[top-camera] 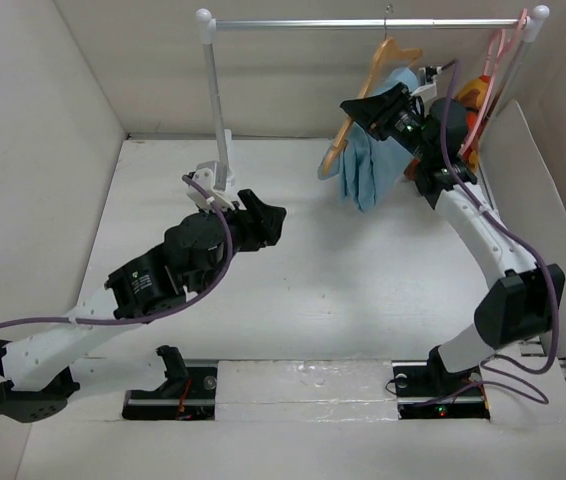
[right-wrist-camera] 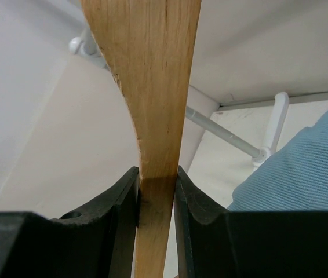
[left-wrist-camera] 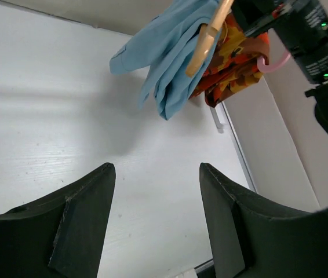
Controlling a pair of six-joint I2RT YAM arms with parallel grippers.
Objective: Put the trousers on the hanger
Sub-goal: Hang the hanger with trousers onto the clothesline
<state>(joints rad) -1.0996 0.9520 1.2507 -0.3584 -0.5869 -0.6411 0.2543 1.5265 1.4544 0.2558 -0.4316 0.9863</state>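
You see the hanger (right-wrist-camera: 152,87) as bare, matt, grainy wood; the trousers (top-camera: 368,165) as soft, finely ribbed cloth; the rail (top-camera: 363,23) as shiny metal; the counter (top-camera: 343,290) as matt white.

My view from right wrist: right gripper (right-wrist-camera: 157,186) clamped on hanger (right-wrist-camera: 146,87); both black fingers (right-wrist-camera: 123,205) pressed flat against wood, one each side; wood runs up centre of frame, narrow at grip, widening toward top, left edge curved; grain light tan, darker patch between pads; trousers (right-wrist-camera: 306,168) at right edge, light blue ribbed cloth, just beside right finger; contact there I cannot tell; behind, white rack tube (right-wrist-camera: 222,134) slanting to white joint, short white post (right-wrist-camera: 276,121) rising from it; pale wall (right-wrist-camera: 31,87) at left.
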